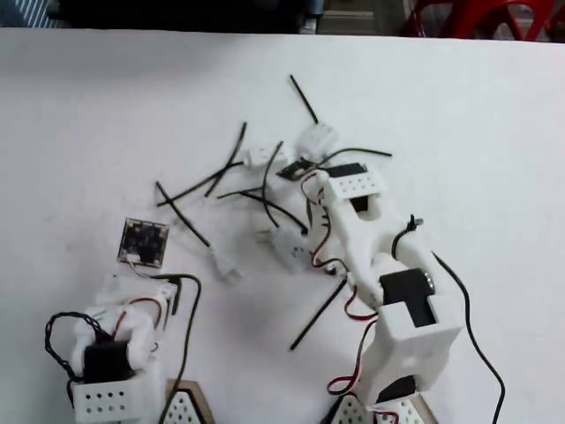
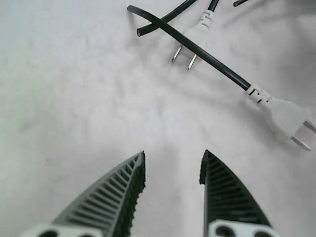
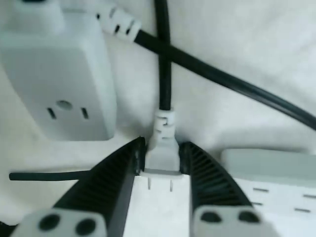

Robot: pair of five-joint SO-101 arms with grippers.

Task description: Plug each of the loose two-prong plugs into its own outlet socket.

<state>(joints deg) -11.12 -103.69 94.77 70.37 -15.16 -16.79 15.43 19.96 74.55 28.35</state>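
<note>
Here the plug point(image 3: 162, 153) is pinched between the dark ribbed fingers point(image 3: 116, 175) of the right gripper point(image 3: 163, 144). Its two prongs meet a white block point(image 3: 158, 207) lying between those fingers; I cannot tell whether they are seated. Its black cord point(image 3: 164, 74) runs straight away from the fingers and crosses another cord. Just beside the block lies an outlet point(image 3: 276, 180) with slots on its face. A second outlet point(image 3: 64, 79), showing two slots and a round hole, lies a little apart from the plug.

The left gripper point(image 2: 173, 153) hangs over bare counter, fingers spread and holding nothing. Beyond it lie a second plug point(image 2: 195, 37), prongs toward the gripper with a cord laid across it, and a third plug point(image 2: 284, 118) well off to one side.

From above, the right arm point(image 1: 380, 256) stretches into the tangle of cords point(image 1: 212, 181) mid-counter, while the left arm point(image 1: 110, 340) is folded at the near edge.

The counter point(image 1: 88, 106) is white, matte and faintly mottled. Behind its far edge run a dark strip, a red frame point(image 1: 481, 16) and a blue-striped corner point(image 1: 22, 11).
</note>
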